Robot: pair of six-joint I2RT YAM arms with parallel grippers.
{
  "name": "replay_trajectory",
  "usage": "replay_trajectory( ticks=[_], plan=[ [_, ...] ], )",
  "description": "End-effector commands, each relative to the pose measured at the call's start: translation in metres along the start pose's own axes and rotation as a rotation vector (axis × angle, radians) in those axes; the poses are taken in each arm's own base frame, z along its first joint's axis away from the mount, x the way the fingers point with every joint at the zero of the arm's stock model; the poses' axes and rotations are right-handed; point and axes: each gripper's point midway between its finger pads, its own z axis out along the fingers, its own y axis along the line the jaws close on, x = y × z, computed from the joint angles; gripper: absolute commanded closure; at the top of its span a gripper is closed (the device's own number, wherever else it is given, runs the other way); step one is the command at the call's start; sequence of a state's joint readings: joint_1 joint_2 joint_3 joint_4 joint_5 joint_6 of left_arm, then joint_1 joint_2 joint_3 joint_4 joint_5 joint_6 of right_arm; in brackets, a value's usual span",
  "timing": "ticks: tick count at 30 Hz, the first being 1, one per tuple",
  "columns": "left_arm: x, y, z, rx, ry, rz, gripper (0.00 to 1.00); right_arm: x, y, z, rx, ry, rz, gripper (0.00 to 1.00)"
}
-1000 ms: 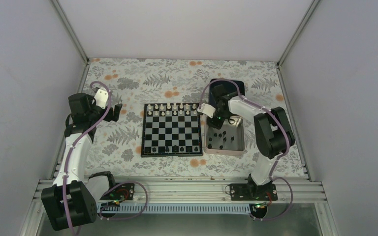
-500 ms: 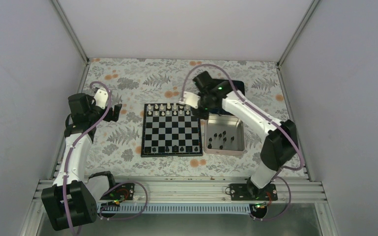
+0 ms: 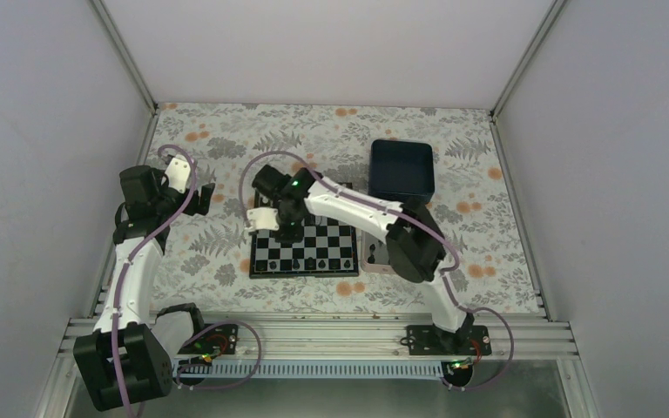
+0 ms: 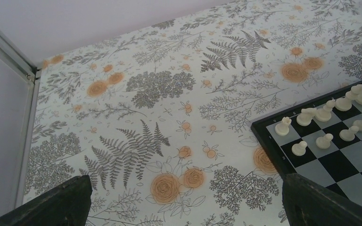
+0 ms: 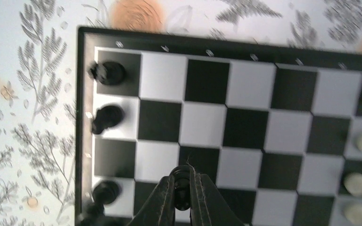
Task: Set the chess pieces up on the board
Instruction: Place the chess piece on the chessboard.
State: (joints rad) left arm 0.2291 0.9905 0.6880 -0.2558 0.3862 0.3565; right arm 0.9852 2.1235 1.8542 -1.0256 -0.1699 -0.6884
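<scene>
Surface: table [image 3: 226, 131] covered by a cloth printed with grey ferns and orange flowers; pale walls on three sides.
Board: the board [image 3: 314, 248] lies flat at the centre of the cloth, with the right arm stretched over its far half.
Black chess pieces: a few black chess pieces [image 5: 107, 73] stand on the board's near edge; the right wrist view shows three in one line along that border.
Held piece: one small black piece [image 5: 183, 190] sits pinched between the right fingers, over the squares a little in from that line; it is clear of the board.
White pieces: white pieces [image 4: 330, 113] fill the two far rows.
Right gripper: right gripper [image 5: 182, 181], clenched on the held piece, pointing down at the board.
Left gripper: left gripper [image 4: 185, 188], released, fingers spread wide, above bare cloth near the board's far left corner.
Dark blue tray: dark blue tray [image 3: 402, 170], beyond the board's far right corner, apart from it.
Silver tray: silver tray [image 3: 369, 263], just right of the board, mostly hidden by the right arm.
</scene>
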Motion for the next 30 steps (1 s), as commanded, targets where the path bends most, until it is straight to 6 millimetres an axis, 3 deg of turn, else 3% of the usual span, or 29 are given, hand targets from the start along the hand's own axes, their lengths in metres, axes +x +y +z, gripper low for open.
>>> replay_trajectory(
  ticks=[1, 6, 15, 30],
  plan=[
    [-0.007, 0.004, -0.004, -0.020, -0.030, 0.005, 0.00, -0.027, 0.016, 0.013, -0.037, -0.022, -0.070, 0.93],
    [-0.006, 0.003, -0.003, -0.015, -0.030, 0.002, 0.00, -0.046, 0.028, 0.032, -0.054, -0.033, -0.111, 0.94],
    [-0.008, 0.003, -0.004, -0.014, -0.036, 0.005, 0.00, -0.046, 0.026, 0.058, -0.067, 0.005, -0.119, 0.93],
    [-0.007, 0.004, -0.005, -0.016, -0.038, 0.003, 0.00, -0.047, 0.025, 0.066, -0.077, 0.005, -0.114, 0.93]
  ],
)
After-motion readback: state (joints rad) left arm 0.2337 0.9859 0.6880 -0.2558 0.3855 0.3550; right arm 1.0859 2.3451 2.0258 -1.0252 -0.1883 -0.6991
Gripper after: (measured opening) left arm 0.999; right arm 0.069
